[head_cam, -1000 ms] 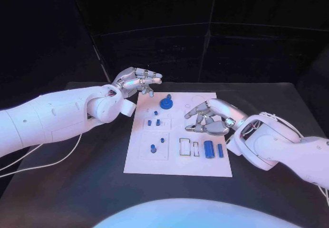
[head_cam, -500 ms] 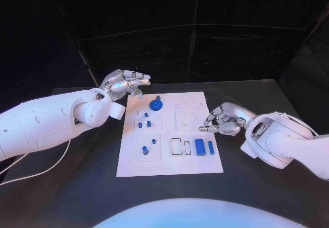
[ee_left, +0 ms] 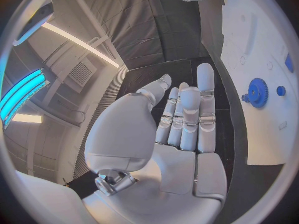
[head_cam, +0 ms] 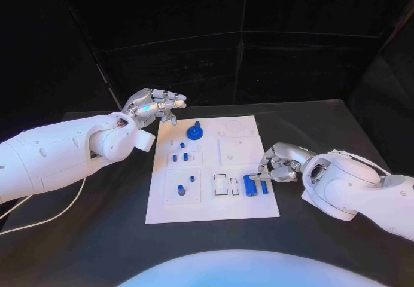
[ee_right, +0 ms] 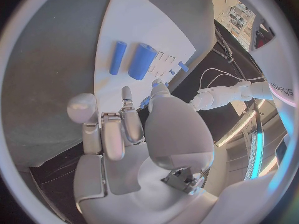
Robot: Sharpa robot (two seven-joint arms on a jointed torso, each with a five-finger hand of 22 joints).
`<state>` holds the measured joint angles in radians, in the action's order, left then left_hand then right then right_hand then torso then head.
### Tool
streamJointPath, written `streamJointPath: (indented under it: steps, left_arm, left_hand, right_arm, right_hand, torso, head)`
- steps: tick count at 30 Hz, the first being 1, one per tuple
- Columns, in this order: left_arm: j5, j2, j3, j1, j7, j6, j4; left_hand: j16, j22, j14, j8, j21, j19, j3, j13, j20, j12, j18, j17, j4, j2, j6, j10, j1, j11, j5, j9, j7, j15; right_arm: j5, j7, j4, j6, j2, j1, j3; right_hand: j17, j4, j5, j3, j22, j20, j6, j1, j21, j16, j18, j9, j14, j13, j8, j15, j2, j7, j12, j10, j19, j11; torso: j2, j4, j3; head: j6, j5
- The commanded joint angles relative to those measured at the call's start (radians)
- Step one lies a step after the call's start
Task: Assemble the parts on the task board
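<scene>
The right hand (head_cam: 277, 165) hovers low at the right edge of the task board (head_cam: 241, 206), its fingers loosely apart and curled down with nothing in them; I judge it sits there because the two loose blue pieces lie right under its fingertips, ready to be picked up. Closest to the fingers is the thicker blue cylinder, and just beside it, farther out on the board, the thin blue rod; in the right wrist view the same pair, rod (ee_right: 117, 57) and cylinder (ee_right: 141, 60), lie side by side ahead of the fingers, not touched. Past the cylinder are two empty rectangular slots (head_cam: 226, 184), which look like seats for such pieces. The left hand (head_cam: 154, 105) is held up off the surface beyond the far left corner of the board, fingers fairly straight and close together, holding nothing, probably kept clear to leave the right hand room. Just in front of its fingertips a blue gear (head_cam: 195, 133) sits on the board, seen also in the left wrist view (ee_left: 257, 92). The board itself is a flat white plate with shallow square panels; small blue pegs (head_cam: 179, 158) stand in one panel between the two hands, and others (head_cam: 183, 189) in the panel nearer the robot.
</scene>
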<state>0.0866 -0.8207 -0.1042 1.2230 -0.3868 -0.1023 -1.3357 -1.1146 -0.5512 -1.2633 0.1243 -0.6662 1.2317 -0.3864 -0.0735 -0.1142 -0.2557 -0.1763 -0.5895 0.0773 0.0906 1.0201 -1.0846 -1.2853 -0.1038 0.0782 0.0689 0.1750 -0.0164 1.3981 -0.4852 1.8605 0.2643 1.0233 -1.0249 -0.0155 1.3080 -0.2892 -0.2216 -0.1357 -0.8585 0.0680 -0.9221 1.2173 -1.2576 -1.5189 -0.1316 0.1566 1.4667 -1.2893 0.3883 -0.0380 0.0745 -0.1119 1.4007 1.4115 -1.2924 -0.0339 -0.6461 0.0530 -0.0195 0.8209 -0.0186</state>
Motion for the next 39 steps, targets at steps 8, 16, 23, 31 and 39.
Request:
streamJointPath:
  steps: [8,16,23,31,39]
  left_arm:
    - [-0.003,-0.001,0.0,0.001,-0.007,0.013,-0.003]
    - [-0.003,-0.002,0.0,0.001,-0.007,0.013,-0.005]
    - [-0.003,-0.004,0.0,0.001,-0.005,0.016,-0.005]
    - [-0.003,-0.007,0.0,0.001,-0.003,0.017,-0.006]
    - [-0.003,-0.009,0.0,0.001,-0.003,0.017,-0.007]
  left_hand:
    - [0.004,0.003,0.007,0.005,0.007,-0.008,0.008,-0.001,-0.001,-0.006,-0.006,0.003,-0.002,-0.011,-0.002,0.009,0.003,-0.001,-0.002,-0.001,0.003,-0.002]
    - [0.004,0.003,0.007,0.005,0.007,-0.008,0.008,-0.001,-0.001,-0.006,-0.006,0.003,-0.002,-0.011,-0.002,0.009,0.003,-0.001,-0.002,-0.001,0.003,-0.002]
    - [0.004,0.003,0.007,0.005,0.007,-0.008,0.008,-0.001,-0.001,-0.006,-0.006,0.003,-0.002,-0.011,-0.002,0.009,0.003,-0.001,-0.002,-0.001,0.003,-0.002]
    - [0.005,0.003,0.008,0.005,0.007,-0.008,0.008,-0.001,-0.002,-0.007,-0.006,0.004,-0.002,-0.011,-0.003,0.01,0.003,-0.002,-0.002,-0.001,0.003,-0.002]
    - [0.005,0.003,0.008,0.005,0.007,-0.008,0.008,-0.001,-0.002,-0.007,-0.006,0.004,-0.002,-0.011,-0.003,0.01,0.003,-0.002,-0.002,-0.001,0.003,-0.002]
  right_arm:
    - [0.054,-0.041,-0.012,-0.066,-0.037,0.015,-0.001]
    - [0.06,-0.07,-0.024,-0.102,-0.051,0.018,-0.001]
    - [0.073,-0.075,-0.031,-0.128,-0.067,0.028,-0.001]
    - [0.076,-0.077,-0.043,-0.147,-0.083,0.046,-0.001]
    - [0.082,-0.074,-0.05,-0.088,-0.091,0.053,-0.001]
  right_hand:
    - [0.153,-0.001,-0.012,-0.01,-0.005,-0.001,0.01,-0.01,-0.007,-0.007,0.011,0.004,0.082,0.001,0.015,-0.002,-0.008,0.001,-0.001,-0.003,-0.004,0.003]
    - [0.151,-0.002,-0.012,-0.012,-0.007,-0.002,0.013,-0.011,-0.008,-0.006,0.011,0.005,0.082,0.006,0.018,-0.002,-0.012,0.001,-0.004,-0.006,-0.004,0.003]
    - [0.151,-0.002,-0.012,-0.013,-0.007,-0.002,0.015,-0.013,-0.008,-0.006,0.011,0.005,0.082,0.009,0.02,-0.002,-0.015,0.001,-0.007,-0.008,-0.004,0.003]
    - [0.151,0.001,-0.013,-0.015,-0.01,-0.002,0.015,-0.009,-0.009,-0.006,0.012,0.007,0.081,0.005,0.029,-0.003,-0.024,0.002,-0.007,-0.008,-0.003,0.004]
    - [0.157,0.023,-0.097,-0.003,-0.024,-0.006,0.007,0.062,-0.016,-0.008,0.013,0.017,0.083,-0.016,0.068,-0.009,-0.074,0.01,0.0,0.005,-0.007,0.011]
  torso:
    - [-0.001,-0.0005,-0.0004]
    - [-0.002,-0.0006,-0.001]
    - [-0.003,-0.0012,-0.001]
    - [-0.002,-0.0005,-0.001]
    - [-0.001,-0.0008,-0.0006]
  head:
    - [0.003,-0.007]
    - [0.007,-0.013]
    - [0.012,-0.017]
    - [0.016,-0.021]
    - [0.018,-0.021]
